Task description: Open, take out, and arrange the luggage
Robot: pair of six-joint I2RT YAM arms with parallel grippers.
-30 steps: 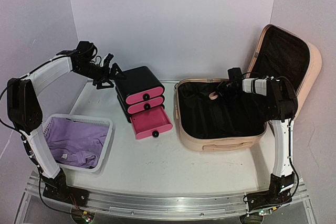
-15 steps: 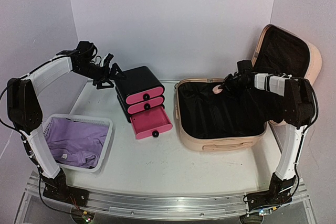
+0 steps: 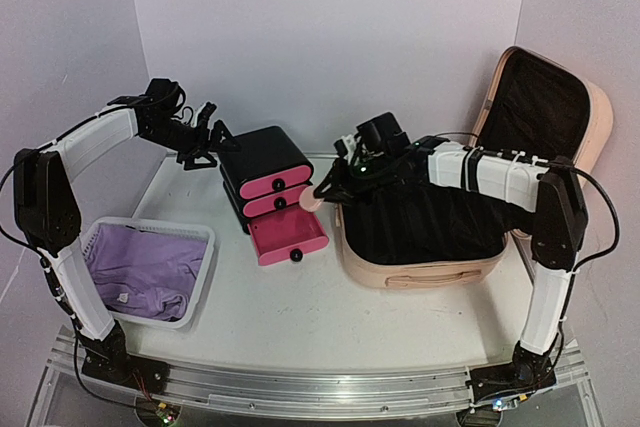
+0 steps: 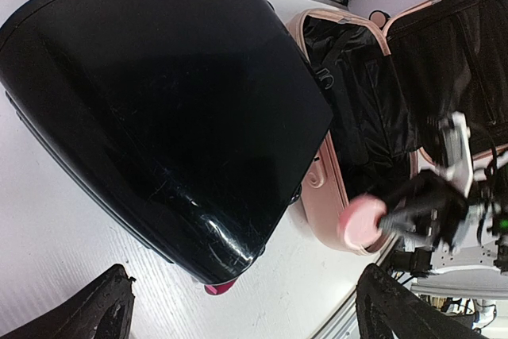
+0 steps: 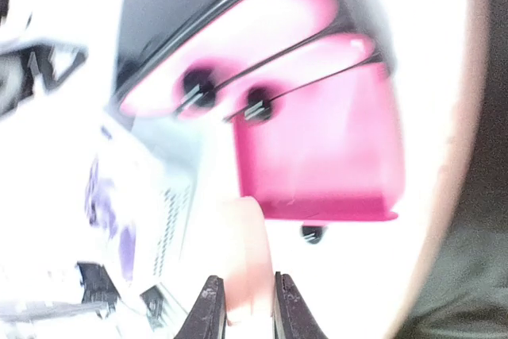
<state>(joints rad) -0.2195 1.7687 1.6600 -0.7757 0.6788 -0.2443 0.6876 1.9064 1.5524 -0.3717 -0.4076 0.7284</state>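
The luggage (image 3: 420, 272), a peach-pink suitcase, lies open on the table with its lid (image 3: 545, 107) propped up at the back right and black lining showing. My right gripper (image 3: 322, 192) reaches left past the suitcase's left rim, shut on a pale pink round disc (image 3: 309, 203). The right wrist view shows that disc (image 5: 248, 252) pinched between both fingers, just short of the open pink drawer (image 5: 317, 140). My left gripper (image 3: 208, 137) hangs open and holds nothing, above the left edge of the black-and-pink drawer box (image 3: 262, 169). From the left wrist, the disc (image 4: 361, 221) shows beside the suitcase rim (image 4: 329, 188).
The drawer box's bottom drawer (image 3: 288, 232) is pulled out towards the front. A white mesh basket (image 3: 200, 277) holding purple cloth (image 3: 140, 267) sits at the front left. Walls close in at the back and on both sides.
My right arm has swung left from the back of the suitcase to beyond its left rim, carrying the pink disc towards the drawer box. The left arm has not moved.
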